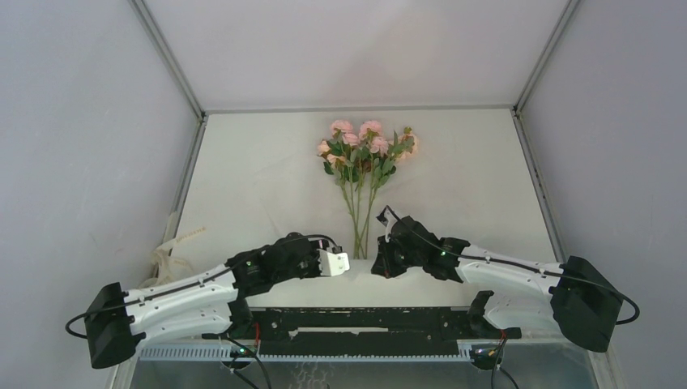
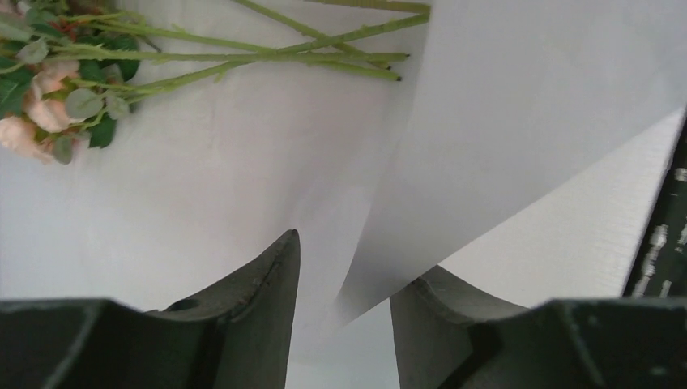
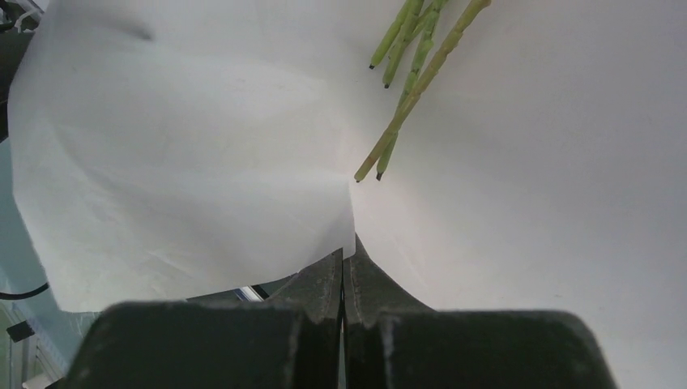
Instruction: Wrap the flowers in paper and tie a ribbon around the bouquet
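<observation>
The flowers (image 1: 364, 150), pale-pink roses with green leaves, lie on the paper (image 1: 324, 219) with their stems pointing toward the arms. My left gripper (image 1: 340, 263) is just left of the stem ends. In the left wrist view its jaws (image 2: 356, 259) stand apart around a raised fold of the paper (image 2: 526, 121), with the flowers (image 2: 57, 89) at the top left. My right gripper (image 1: 379, 263) is just right of the stems. In its wrist view it (image 3: 347, 255) is shut on an edge of the paper (image 3: 178, 162), close below the stem tips (image 3: 413, 73). The cream ribbon (image 1: 168, 258) lies bunched at the table's left edge.
Grey walls enclose the table on the left, right and back. A black rail (image 1: 364, 320) runs along the near edge between the two arm bases. Black cables trail from both arms.
</observation>
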### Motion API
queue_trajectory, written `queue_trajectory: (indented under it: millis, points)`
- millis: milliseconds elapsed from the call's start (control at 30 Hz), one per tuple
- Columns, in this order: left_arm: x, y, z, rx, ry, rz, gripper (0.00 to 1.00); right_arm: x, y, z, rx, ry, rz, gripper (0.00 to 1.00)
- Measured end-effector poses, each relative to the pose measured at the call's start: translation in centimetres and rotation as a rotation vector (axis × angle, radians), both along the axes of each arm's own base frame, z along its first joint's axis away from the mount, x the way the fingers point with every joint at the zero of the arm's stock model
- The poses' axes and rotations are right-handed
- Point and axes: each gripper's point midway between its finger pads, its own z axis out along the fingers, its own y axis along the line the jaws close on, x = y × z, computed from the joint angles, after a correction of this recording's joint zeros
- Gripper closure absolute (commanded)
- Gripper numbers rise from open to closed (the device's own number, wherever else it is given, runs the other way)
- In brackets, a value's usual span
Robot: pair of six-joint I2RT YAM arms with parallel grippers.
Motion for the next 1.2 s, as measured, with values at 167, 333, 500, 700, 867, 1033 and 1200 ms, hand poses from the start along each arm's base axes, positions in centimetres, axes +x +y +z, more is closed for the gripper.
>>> queue_trajectory:
  millis: [167, 333, 500, 700, 867, 1033, 1200]
  points:
    - [-1.6, -1.3, 0.3, -0.056, 0.152, -0.046, 0.63, 0.0, 0.0, 0.0, 0.004, 0.005, 0.003, 1.0]
    - [-3.0, -2.4, 0.4, -0.102, 0.267, -0.072, 0.93, -0.1, -0.1, 0.0, 0.005, 0.009, 0.011, 1.0]
    - [-3.5, -2.1, -0.1, -0.105, 0.335, -0.061, 1.0, -0.3, -0.4, 0.1, 0.004, 0.023, 0.021, 0.67]
    - [-4.7, -1.6, -0.7, -0.048, 0.354, -0.152, 1.0, -0.6, -1.9, 3.1, 0.072, -0.008, 0.03, 0.31]
    - [-4.6, -1.3, -1.2, 0.026, 0.287, -0.262, 1.0, 0.1, -1.5, 7.9, 0.248, -0.111, 0.056, 0.58]
    - [-5.1, -1.0, -2.0, 0.068, 0.285, -0.322, 1.0, 2.8, 2.5, 7.9, 0.276, -0.088, 0.085, 0.88]
    - [-5.4, -0.7, -2.2, 0.086, 0.284, -0.349, 1.0, 3.4, 9.2, 3.8, 0.204, 0.028, 0.228, 0.98]
